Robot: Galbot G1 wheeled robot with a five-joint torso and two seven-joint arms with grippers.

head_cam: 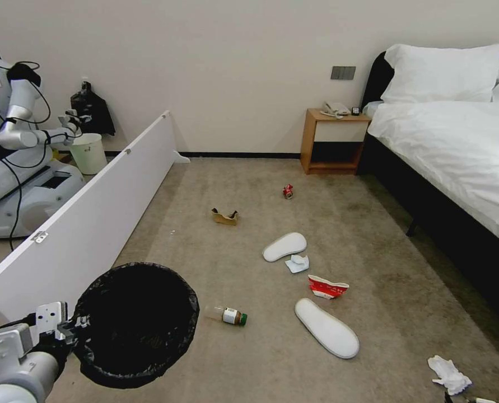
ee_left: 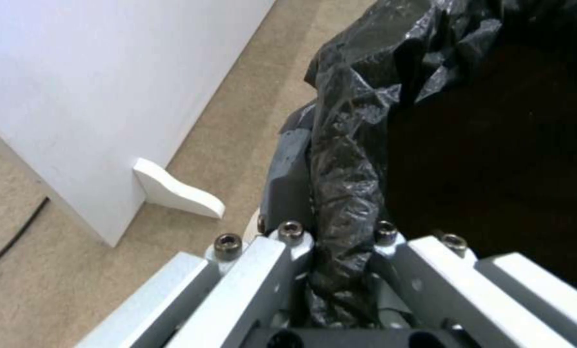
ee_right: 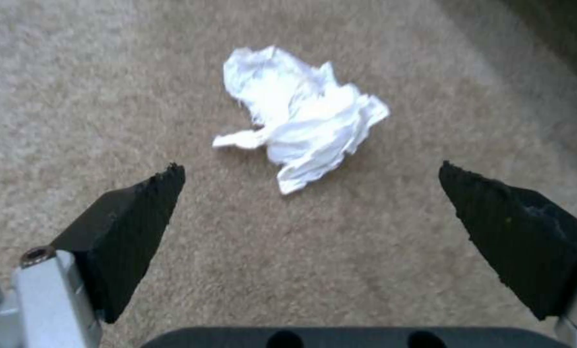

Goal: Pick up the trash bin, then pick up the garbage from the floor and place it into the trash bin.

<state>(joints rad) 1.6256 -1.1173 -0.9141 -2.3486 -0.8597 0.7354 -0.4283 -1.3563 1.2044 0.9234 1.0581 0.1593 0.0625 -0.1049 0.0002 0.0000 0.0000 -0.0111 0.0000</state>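
My left gripper (head_cam: 70,327) is shut on the left rim of the trash bin (head_cam: 134,322), holding it up at the lower left. In the left wrist view the fingers (ee_left: 288,193) pinch the black bag (ee_left: 349,159) folded over that rim. My right gripper (ee_right: 311,169) hangs open just above a crumpled white tissue (ee_right: 301,116), which lies on the carpet at the lower right (head_cam: 449,374). On the floor lie two white slippers (head_cam: 284,246) (head_cam: 326,334), a second tissue (head_cam: 297,263), a red-white carton (head_cam: 327,287), a green-capped bottle (head_cam: 229,315), torn cardboard (head_cam: 225,216) and a red can (head_cam: 288,191).
A long white panel (head_cam: 92,224) stands on the carpet along the left. Behind it are another robot (head_cam: 14,168) and a cream bucket (head_cam: 88,153). A bed (head_cam: 456,157) fills the right side, with a wooden nightstand (head_cam: 333,140) at the far wall.
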